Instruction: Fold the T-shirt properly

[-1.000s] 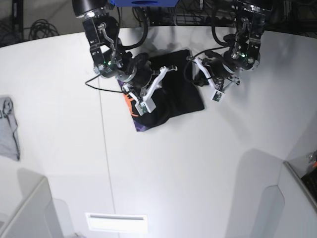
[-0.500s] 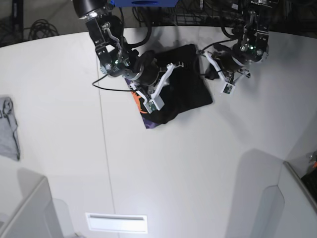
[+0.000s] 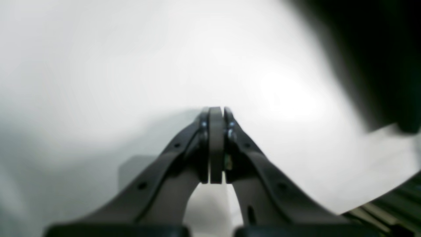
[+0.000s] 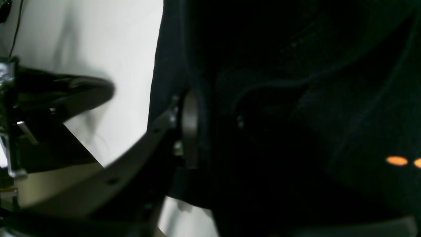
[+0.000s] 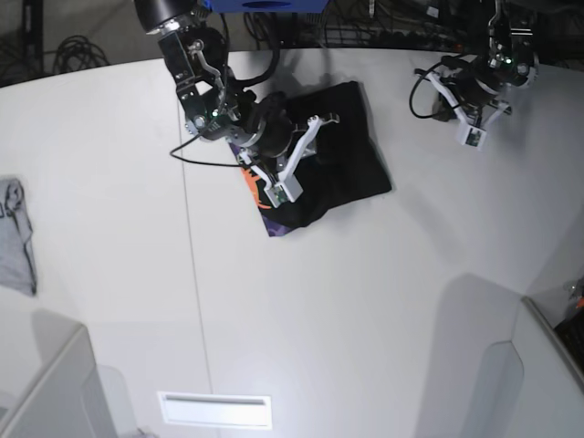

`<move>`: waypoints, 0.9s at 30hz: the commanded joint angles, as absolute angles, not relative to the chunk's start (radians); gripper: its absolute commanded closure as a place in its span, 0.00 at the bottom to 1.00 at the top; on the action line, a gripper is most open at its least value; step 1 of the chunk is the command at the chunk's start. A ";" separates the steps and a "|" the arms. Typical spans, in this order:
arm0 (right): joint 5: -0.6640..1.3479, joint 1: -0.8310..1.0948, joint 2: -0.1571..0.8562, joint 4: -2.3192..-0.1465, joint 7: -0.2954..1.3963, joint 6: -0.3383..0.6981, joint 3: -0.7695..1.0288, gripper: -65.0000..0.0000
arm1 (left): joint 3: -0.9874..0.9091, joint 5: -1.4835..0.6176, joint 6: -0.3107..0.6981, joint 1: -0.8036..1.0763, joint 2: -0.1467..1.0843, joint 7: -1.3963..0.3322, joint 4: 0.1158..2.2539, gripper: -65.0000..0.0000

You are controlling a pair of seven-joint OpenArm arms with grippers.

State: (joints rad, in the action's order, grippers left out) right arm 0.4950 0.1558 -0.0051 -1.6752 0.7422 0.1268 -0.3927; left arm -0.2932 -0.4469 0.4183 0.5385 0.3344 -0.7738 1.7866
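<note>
The black T-shirt (image 5: 351,169) lies folded into a rough square at the back middle of the white table (image 5: 319,301), with orange and purple print showing at its left edge. My right gripper (image 5: 308,153) sits on the shirt's left part. In the right wrist view it (image 4: 213,125) is partly open against the black T-shirt (image 4: 296,82); one pad (image 4: 189,128) shows and the other is lost in the dark cloth. My left gripper (image 5: 467,108) is at the back right, off the shirt. In the left wrist view it (image 3: 216,113) is shut and empty above bare table.
A small grey garment (image 5: 16,237) lies at the table's left edge. A thin black cable (image 5: 196,160) trails left of the right arm. The table's edge cuts in at the right front (image 5: 538,310). A dark blurred mass (image 3: 378,49) fills the upper right of the left wrist view.
The shirt was first dragged right and back. My left gripper then left the shirt's right edge and pulled away to the back right. My right gripper stayed on the shirt.
</note>
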 commanded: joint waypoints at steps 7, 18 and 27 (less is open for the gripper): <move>0.510 0.142 -0.012 -1.698 0.722 0.104 -0.472 0.50 | -0.489 -0.455 0.506 0.570 0.344 -0.768 1.799 1.00; 0.510 0.022 0.064 -1.701 0.727 -0.087 -0.745 0.50 | -0.639 -0.453 0.564 0.541 0.344 -0.863 1.791 1.00; 0.510 -0.062 0.096 -1.801 0.785 -0.262 -0.878 0.50 | -0.638 -0.453 0.564 0.533 0.344 -0.863 1.791 1.00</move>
State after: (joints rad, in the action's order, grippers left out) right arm 0.5014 -0.0471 0.1047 -1.7733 0.8013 -0.2676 -0.8764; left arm -0.6292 -0.4488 0.5583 0.5320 0.3294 -0.8761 1.7782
